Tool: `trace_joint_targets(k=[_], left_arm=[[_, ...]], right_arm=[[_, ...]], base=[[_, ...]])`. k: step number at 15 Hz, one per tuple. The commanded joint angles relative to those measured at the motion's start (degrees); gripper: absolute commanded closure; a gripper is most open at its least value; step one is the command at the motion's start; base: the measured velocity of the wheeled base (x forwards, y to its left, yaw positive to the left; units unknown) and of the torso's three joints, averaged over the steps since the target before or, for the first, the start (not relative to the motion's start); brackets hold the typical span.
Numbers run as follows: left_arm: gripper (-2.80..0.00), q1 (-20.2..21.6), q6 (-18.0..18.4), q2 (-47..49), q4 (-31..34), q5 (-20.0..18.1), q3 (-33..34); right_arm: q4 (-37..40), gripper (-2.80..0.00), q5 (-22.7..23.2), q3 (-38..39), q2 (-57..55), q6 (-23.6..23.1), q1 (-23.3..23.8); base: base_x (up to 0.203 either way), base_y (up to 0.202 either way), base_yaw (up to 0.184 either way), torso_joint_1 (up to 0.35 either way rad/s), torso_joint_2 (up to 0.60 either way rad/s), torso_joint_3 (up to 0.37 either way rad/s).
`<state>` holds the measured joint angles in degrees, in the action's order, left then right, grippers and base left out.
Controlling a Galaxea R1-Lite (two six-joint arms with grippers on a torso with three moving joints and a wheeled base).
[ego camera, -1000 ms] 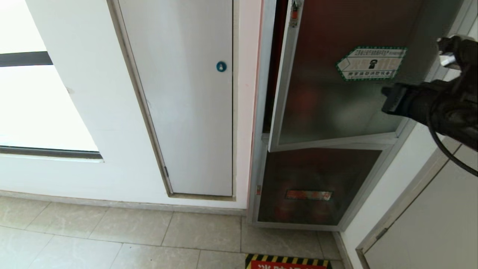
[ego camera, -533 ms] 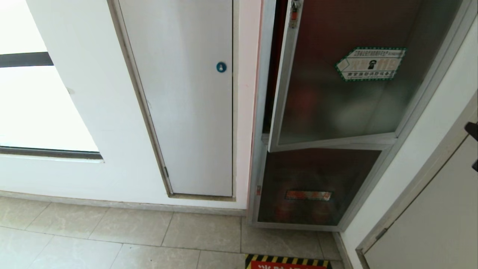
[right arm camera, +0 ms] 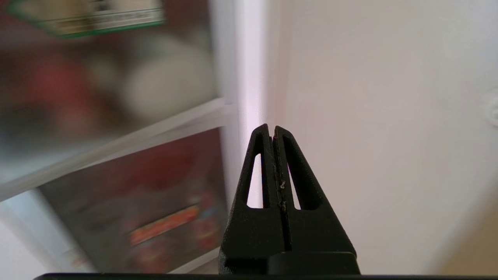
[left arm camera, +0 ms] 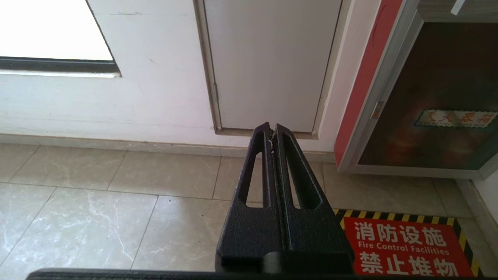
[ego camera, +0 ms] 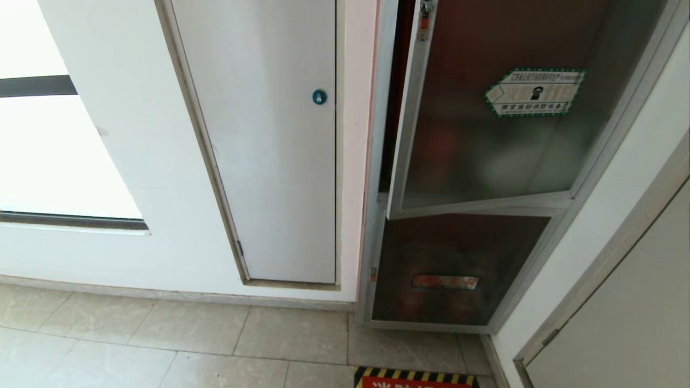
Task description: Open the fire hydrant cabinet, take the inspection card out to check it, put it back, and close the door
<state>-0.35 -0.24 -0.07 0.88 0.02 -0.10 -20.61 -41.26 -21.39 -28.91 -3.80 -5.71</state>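
Taking the fire hydrant cabinet (ego camera: 377, 161) as our landmark, our left gripper (left arm camera: 272, 130) hangs well to its left, low over the floor tiles, fingers pressed together and empty. On the cabinet, the door (ego camera: 485, 124) with its hexagonal sticker (ego camera: 535, 91) stands ajar at its left edge. Our right gripper (right arm camera: 272, 130) sits at the cabinet's right side facing the wall, fingers likewise pressed together and empty. We see no inspection card. We judge the closing step unfinished; next the door needs pushing flush into the frame.
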Motion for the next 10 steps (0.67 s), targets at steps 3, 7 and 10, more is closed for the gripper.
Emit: trace_joint_targets(k=[3, 7, 10], left_arm=[[0.00, 0.00, -0.06, 0.07, 0.00, -0.02, -0.04], [0.00, 0.00, -0.02, 0.07, 0.00, 0.06, 0.01], [0.00, 0.00, -0.10, 0.07, 0.00, 0.06, 0.00]], right_arm=[[5.88, 0.00, 0.62, 2.95, 13.56, -0.20, 3.41], [9.69, 0.00, 15.01, 8.18, 23.30, -0.39, 4.89], [14.30, 0.00, 26.01, 13.75, 29.14, -1.76, 5.31]], base=[[0.000, 0.000, 0.000, 0.000, 0.00, 0.000], [0.000, 0.000, 0.000, 0.000, 0.00, 0.000], [0.000, 0.000, 0.000, 0.000, 0.00, 0.000]])
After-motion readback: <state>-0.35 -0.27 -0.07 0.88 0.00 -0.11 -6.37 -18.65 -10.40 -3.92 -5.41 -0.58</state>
